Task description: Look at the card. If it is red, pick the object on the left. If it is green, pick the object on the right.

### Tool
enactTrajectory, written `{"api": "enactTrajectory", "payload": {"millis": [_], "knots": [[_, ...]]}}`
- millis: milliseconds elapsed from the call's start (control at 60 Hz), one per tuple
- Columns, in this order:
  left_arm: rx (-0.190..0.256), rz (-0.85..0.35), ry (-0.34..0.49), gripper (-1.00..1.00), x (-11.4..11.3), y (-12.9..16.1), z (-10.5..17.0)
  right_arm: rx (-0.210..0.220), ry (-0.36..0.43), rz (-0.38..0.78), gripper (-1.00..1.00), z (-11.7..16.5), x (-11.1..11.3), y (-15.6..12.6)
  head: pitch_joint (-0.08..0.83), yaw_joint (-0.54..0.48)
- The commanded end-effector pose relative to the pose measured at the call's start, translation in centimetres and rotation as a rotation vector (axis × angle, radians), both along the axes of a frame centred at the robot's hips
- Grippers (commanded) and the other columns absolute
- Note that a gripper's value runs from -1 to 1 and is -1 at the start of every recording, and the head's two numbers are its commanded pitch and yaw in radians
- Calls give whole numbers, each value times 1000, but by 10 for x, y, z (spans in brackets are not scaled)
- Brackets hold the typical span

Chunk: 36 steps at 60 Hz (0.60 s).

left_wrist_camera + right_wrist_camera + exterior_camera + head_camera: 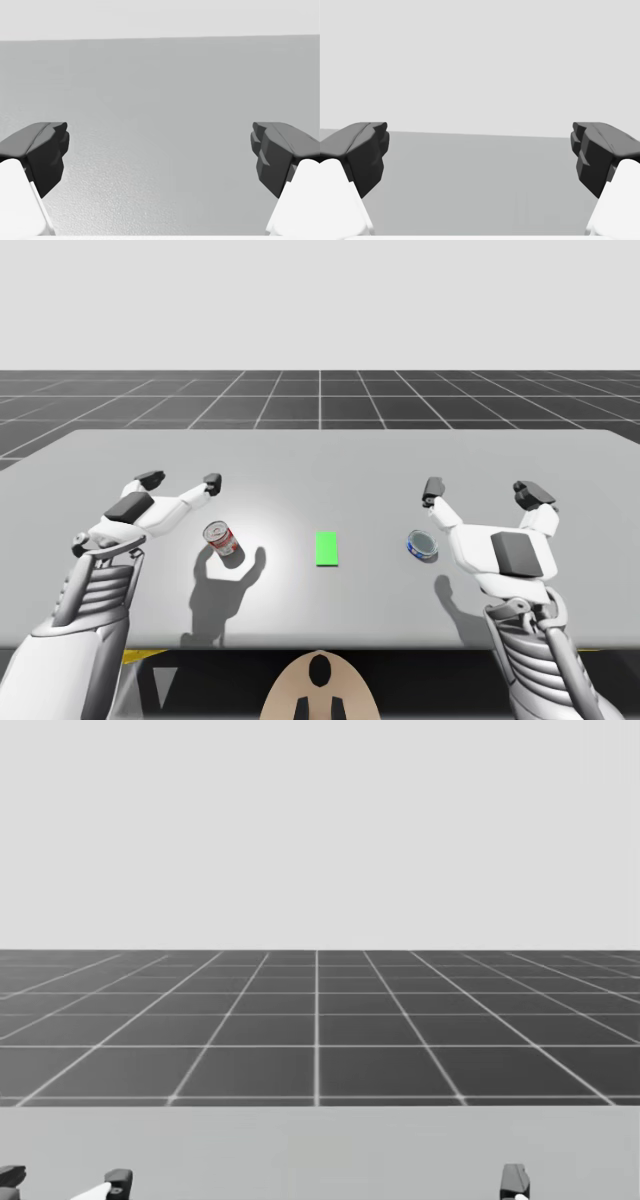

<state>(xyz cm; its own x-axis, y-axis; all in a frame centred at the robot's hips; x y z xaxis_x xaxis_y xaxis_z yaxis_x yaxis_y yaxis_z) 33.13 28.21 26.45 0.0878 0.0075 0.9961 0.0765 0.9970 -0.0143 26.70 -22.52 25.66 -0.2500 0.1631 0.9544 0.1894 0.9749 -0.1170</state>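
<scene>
Grey table [320, 455], pale and flat, with three things in a row across its middle.

Left side, high view: my left tool [181, 480] hangs above the table with its fingers spread wide and released. It casts a shadow on the surface nearer to me. The left wrist view shows the same left tool [160, 155], dark fingertips far apart and bare table surface between and ahead of them.

Just right of that arm stands a red-and-white can [220, 538], the leftmost thing in the row. It is near the left tool and apart from it.

Centre: a green card [326, 548] lies flat on the table between the two cans, well apart from each.

Right of the card sits a short blue can [422, 544], low and round. The white body of my right arm is just beside it; I cannot tell whether they touch.

My right tool [481, 488] is released too, fingers splayed, farther from me than the blue can. In the right wrist view the right tool [480, 155] is wide apart, with table ahead and pale backdrop beyond.

Head view: dark gridded floor [318, 1020] past the far table edge.
</scene>
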Motion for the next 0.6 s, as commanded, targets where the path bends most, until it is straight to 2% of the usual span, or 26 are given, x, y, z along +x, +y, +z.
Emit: {"api": "enactTrajectory", "payload": {"millis": [17, 117, 200, 233, 250, 283, 300, 367, 500, 600], "knots": [[5, 3, -6, -1000, 0, 0, 0, 35, 9, -3, -1000, -2, -2, 4, -1, -7], [5, 5, -8, -1000, 0, 1, 0, 20, 6, -3, -1000, -1, -1, 5, 33, -9], [10, 10, -11, -1000, 0, 1, 1, 23, 15, -8, -1000, -1, -1, 4, 105, -11], [12, 11, -12, -1000, 0, 1, 1, 14, 42, -22, -1000, 0, 0, 5, 137, -10], [13, 12, -13, -1000, 0, 1, 1, 21, 46, -23, -1000, 0, 0, 4, 147, -10], [16, 14, -15, -1000, 0, 1, 1, 74, 59, -5, -1000, 0, 1, 3, 192, -7], [16, 14, -15, -1000, 0, 1, 1, 78, 64, -5, -1000, 0, 1, 3, 204, -6], [20, 16, -16, -1000, 0, 2, 1, 57, 60, -4, -1000, -1, 1, 3, 267, 1], [26, 17, -11, -1000, 1, 3, 1, 55, 62, -3, -1000, -2, 2, 4, 404, 5], [26, 19, -6, -1000, 2, 3, 0, 48, 64, -3, -1000, -3, 2, 4, 471, 4]]}}
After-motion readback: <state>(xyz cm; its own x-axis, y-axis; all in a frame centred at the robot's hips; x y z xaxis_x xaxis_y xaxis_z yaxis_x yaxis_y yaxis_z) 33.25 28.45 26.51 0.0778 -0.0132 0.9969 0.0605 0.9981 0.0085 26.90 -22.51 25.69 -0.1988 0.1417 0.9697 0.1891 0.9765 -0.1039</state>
